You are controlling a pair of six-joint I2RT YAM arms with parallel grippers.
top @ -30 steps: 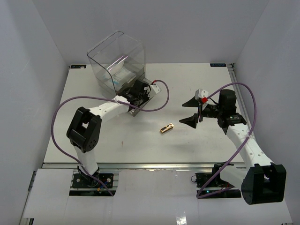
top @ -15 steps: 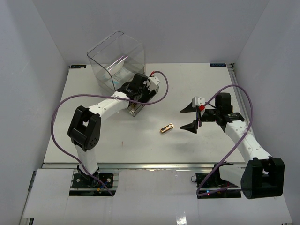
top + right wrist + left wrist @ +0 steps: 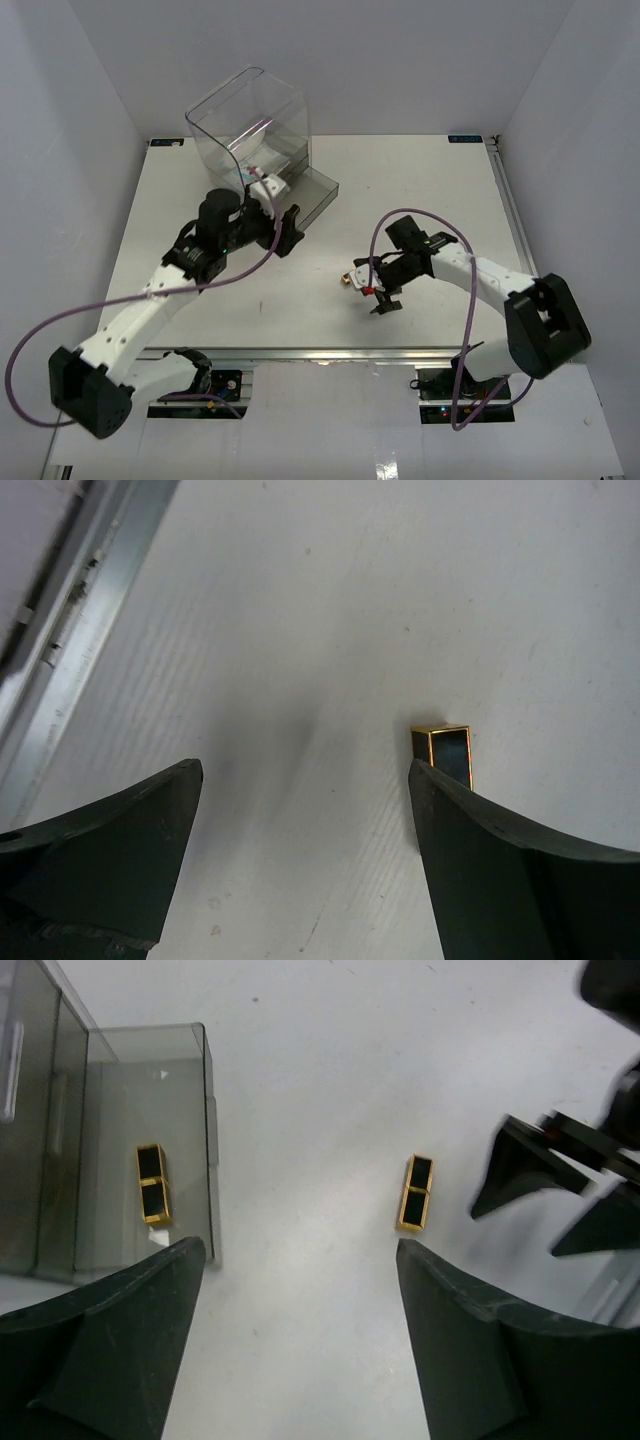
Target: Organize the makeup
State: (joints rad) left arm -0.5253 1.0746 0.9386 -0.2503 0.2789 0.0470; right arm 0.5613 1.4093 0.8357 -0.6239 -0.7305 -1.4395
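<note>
Item one: small gold-edged black rectangular case (image 3: 152, 1183), flat inside the pulled-out smoky clear plastic drawer (image 3: 130, 1070).

Item two: matching gold-edged black case (image 3: 415, 1192), on the white worktop (image 3: 450, 200), well apart from the drawer on my right arm's side.

My left hand (image 3: 300, 1250) hung wide open and empty near the drawer's front. My right hand (image 3: 300, 770) was spread wide, holding nothing, with item two beside one of its fingers.

Clear drawer box (image 3: 250, 112) far-left on white table (image 3: 430, 190); tinted drawer (image 3: 316, 193) pulled out.
</note>
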